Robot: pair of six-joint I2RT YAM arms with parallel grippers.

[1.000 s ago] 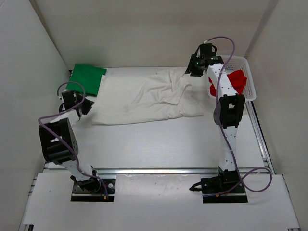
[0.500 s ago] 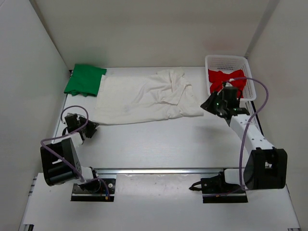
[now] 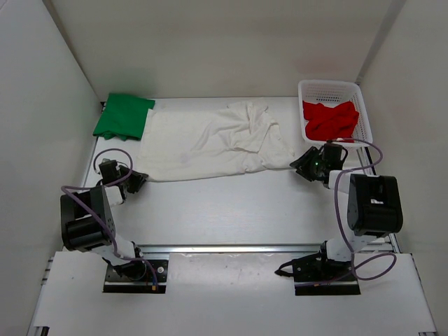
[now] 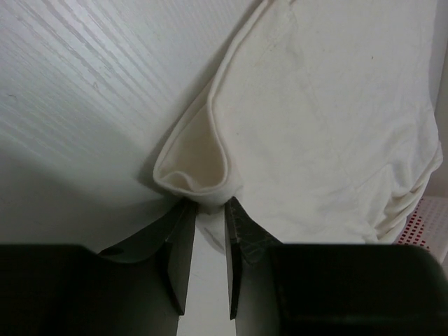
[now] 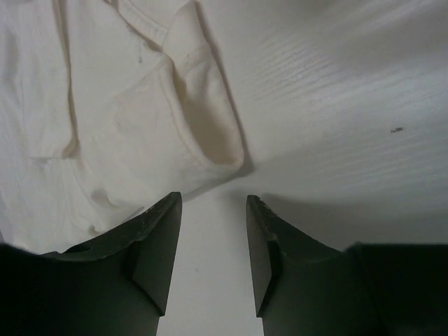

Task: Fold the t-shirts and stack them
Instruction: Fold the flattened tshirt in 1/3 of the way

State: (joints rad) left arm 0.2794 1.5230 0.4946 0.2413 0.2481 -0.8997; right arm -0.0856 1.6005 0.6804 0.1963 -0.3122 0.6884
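Three cloth t-shirts: bright green t-shirt (image 3: 124,117) folded far left, red t-shirt (image 3: 330,119) bunched in one white plastic mesh basket (image 3: 329,85), rumpled white t-shirt (image 3: 210,143) spread across white table (image 3: 231,210). At its near corners, right gripper (image 5: 213,199) spread, left gripper (image 4: 208,206) nearly closed at hem, grip unclear.

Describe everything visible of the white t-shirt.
The white t-shirt is soft, creased cloth spread nearly flat across the table, its far right part bunched into folds. Its near left corner curls up in a loop at the tips of the left tool; the open right tool sits just short of the near right corner.
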